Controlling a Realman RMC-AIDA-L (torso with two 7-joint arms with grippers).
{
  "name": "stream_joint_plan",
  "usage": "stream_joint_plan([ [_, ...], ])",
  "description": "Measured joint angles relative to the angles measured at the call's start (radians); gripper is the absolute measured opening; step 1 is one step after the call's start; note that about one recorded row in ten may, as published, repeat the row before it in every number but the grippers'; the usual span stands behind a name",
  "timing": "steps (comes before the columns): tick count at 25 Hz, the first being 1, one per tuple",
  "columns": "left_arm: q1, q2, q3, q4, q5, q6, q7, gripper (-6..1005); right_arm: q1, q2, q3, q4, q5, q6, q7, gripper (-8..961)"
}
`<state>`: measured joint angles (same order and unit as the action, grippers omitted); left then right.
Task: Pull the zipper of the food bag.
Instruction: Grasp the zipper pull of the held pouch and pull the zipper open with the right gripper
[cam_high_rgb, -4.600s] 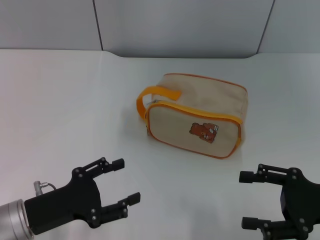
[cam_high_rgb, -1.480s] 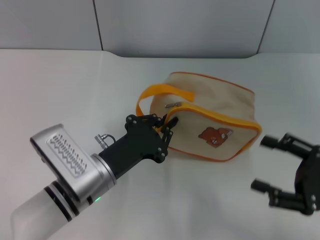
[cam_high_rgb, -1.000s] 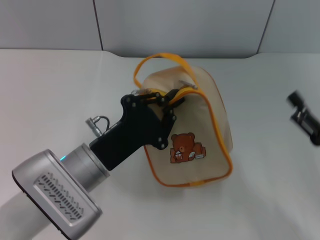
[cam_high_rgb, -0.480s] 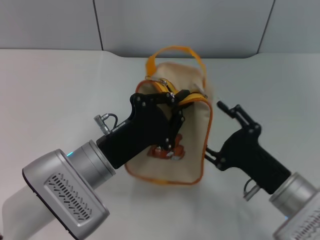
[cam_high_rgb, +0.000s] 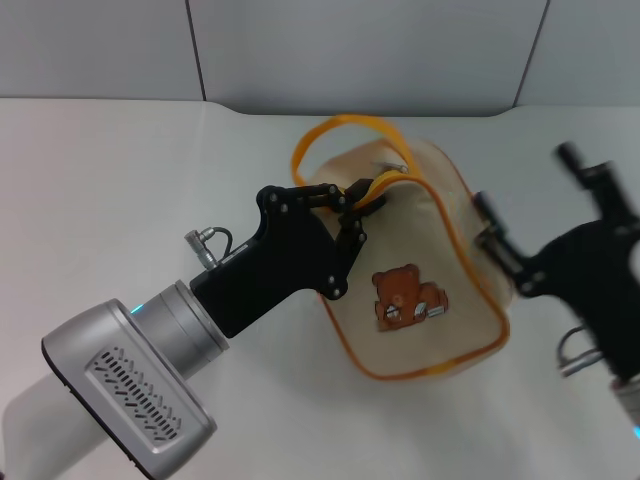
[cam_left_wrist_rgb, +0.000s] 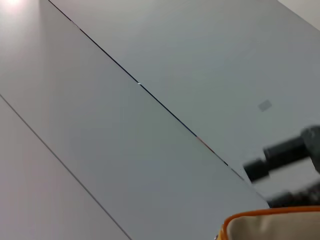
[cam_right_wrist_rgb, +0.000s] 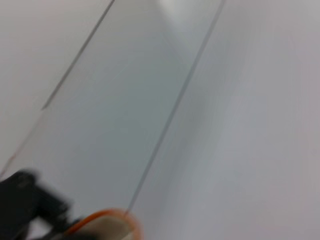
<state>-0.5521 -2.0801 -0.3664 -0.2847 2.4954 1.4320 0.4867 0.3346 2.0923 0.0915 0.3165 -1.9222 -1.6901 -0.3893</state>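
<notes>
Left arm extends from 7 o'clock toward centre; its left end effector (cam_high_rgb: 352, 200) is clamped shut on the food bag (cam_high_rgb: 420, 290) at the upper edge. Right end effector (cam_high_rgb: 530, 225) sits at 3 o'clock, fingers spread, blurred.

White table (cam_high_rgb: 120, 180) — smooth, matte surface, running back to grey wall panels (cam_high_rgb: 360, 50) at its far edge. Only one item over it: the food bag (cam_high_rgb: 430, 260), beige with orange piping, bear picture facing the camera, near the table's centre. Bag sits tilted — cannot tell whether its base rests on the surface.
</notes>
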Motion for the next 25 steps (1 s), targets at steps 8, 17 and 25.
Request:
stream_joint_plan([
  [8,0.0,0.0,0.007,0.001,0.0,-0.002,0.001,67,0.047,0.0,0.026,-0.007,0.0,-0.033,-0.003,819],
  [17,0.001,0.0,0.008,0.001,0.0,0.004,0.002,62,0.127,0.0,0.014,-0.014,-0.024,0.081,-0.004,820],
  [25,-0.004,0.002,0.003,0.001,0.0,-0.002,0.003,61,0.099,-0.001,0.013,-0.052,-0.168,0.128,-0.01,820],
])
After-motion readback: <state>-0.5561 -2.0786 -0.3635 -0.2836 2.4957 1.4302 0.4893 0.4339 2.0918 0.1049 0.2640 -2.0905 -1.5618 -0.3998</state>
